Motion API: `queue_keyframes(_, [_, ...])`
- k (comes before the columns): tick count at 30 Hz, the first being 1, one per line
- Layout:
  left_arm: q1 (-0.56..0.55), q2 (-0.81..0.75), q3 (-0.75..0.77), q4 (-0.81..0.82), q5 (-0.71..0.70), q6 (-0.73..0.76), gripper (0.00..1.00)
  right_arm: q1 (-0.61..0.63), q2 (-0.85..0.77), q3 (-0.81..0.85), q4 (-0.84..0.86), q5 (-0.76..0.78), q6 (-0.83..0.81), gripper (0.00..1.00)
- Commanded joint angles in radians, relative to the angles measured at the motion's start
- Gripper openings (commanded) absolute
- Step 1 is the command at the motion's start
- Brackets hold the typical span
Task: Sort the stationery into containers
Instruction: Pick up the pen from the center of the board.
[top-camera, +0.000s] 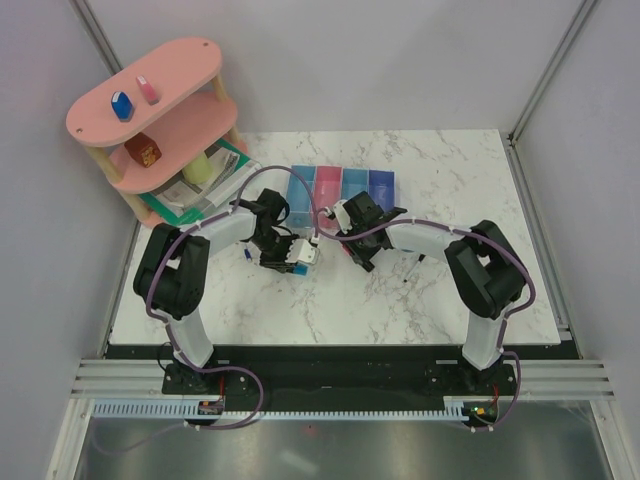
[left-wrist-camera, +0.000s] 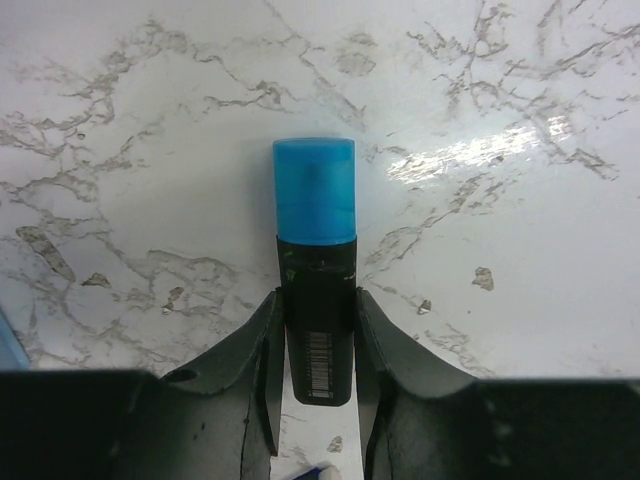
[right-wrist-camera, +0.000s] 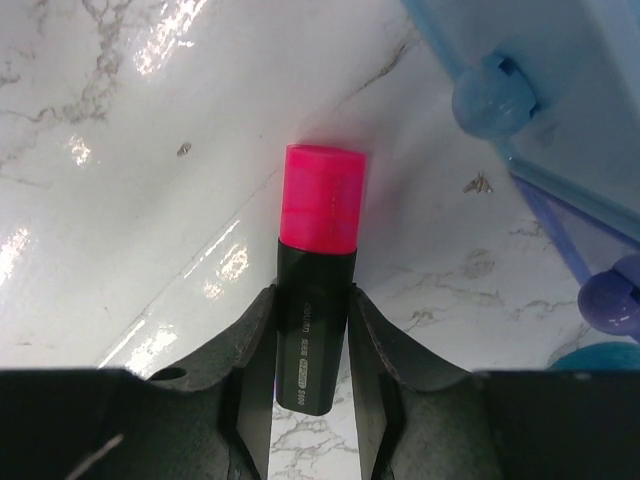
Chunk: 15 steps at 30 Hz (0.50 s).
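Pointing cap-outward, blue-capped marker (left-wrist-camera: 315, 250) sits clamped lengthwise in left gripper (left-wrist-camera: 316, 297), pink-capped marker (right-wrist-camera: 318, 240) in right gripper (right-wrist-camera: 310, 293).

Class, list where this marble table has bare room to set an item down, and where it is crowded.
Free: the near strip of marble table between the arms; the far right corner beside the four joined plastic bins. Crowded: the centre, jaws gripping two black markers before the bins; the far left, by the pink oval tiered shelf.
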Motion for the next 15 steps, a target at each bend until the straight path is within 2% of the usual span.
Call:
queue_keyframes(1, [-0.03, 0.001, 0.001, -0.129, 0.012, -0.115, 0.02, 0.024, -0.058, 0.021, -0.048, -0.025, -0.038, 0.0])
queue_keyframes(15, [-0.021, -0.079, 0.187, -0.16, 0.21, -0.431, 0.02, 0.024, -0.146, 0.104, -0.104, -0.066, -0.038, 0.0])
